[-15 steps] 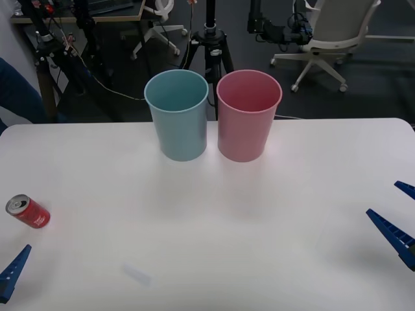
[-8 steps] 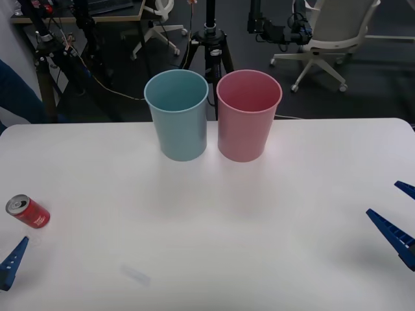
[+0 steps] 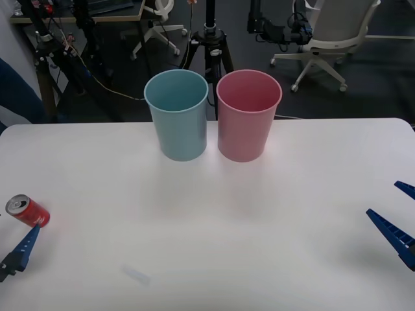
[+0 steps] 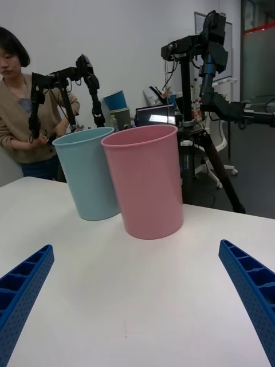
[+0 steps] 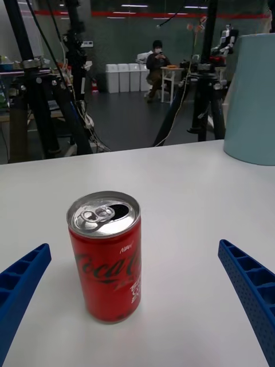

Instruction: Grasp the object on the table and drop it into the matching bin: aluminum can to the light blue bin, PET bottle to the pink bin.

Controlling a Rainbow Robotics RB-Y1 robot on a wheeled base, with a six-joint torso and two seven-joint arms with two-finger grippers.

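Your small red aluminium can (image 5: pixel 105 255) stands ungrasped on the white counter (image 3: pixel 259 214), well left of the pale blue plastic bin (image 3: pixel 177 115). Your left pincer (image 5: pixel 137 304) gapes wide just before the can; grasping, carrying and dropping remain.

Bare table (image 3: pixel 214 240) between can (image 3: pixel 27 211) and bins (nothing intervening).

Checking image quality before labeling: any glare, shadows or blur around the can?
Front view: Coca-Cola can sharp, soft shadows below the bins on the white table. Left wrist view: can crisp with glints on its silver top, far room soft.
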